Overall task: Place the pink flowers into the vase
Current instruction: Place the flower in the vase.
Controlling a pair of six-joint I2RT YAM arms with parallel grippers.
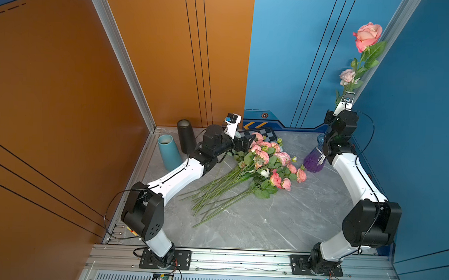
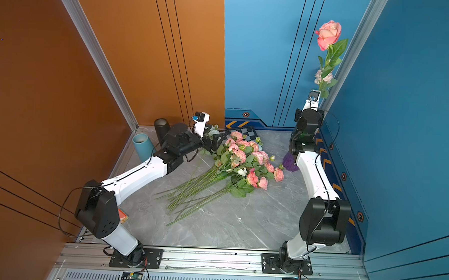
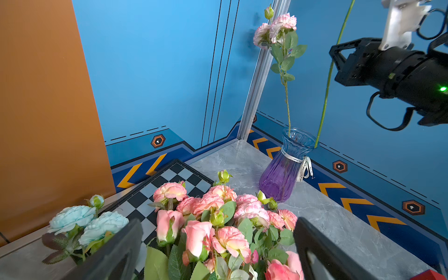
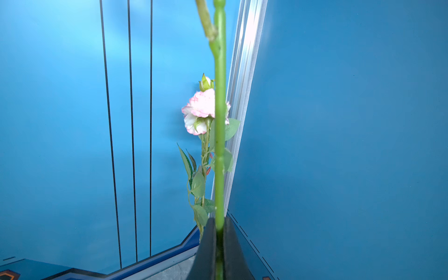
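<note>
Pink and salmon across the middle of the grey marbled tabletop: a loose heap of artificial pink flowers, roses and ruffled blooms lying flat, heads toward 1 o'clock, long thin green stems fanned toward 7 o'clock. Tucked among them, one small white rose. At 2 o'clock of the heap, near it but apart, a ribbed glass vase, purple at the base and clear blue at the neck, upright, with a white ribbon tied round the neck, partly hidden behind the right arm in both top views. Standing in it already, a pale pink ruffled bloom with a green bud on a leafy stem. High above the vase, at 12 o'clock of it, a large salmon-pink rose on a long green stem, held upright by the right claw, black fingers pinched tight on the stem partway down. Lower tip of that stem level with the vase rim in the left wrist view; inside or just outside, impossible to tell. Left claw spread wide, gripping nothing, poised well above the blooms at the 11 o'clock end of the heap. Beside it, pale blue ruffled blossoms lying next to a black-and-grey checkerboard. At 10 o'clock of the tabletop, a teal tapered cup and a black cylindrical cup, side by side near the orange wall.
</note>
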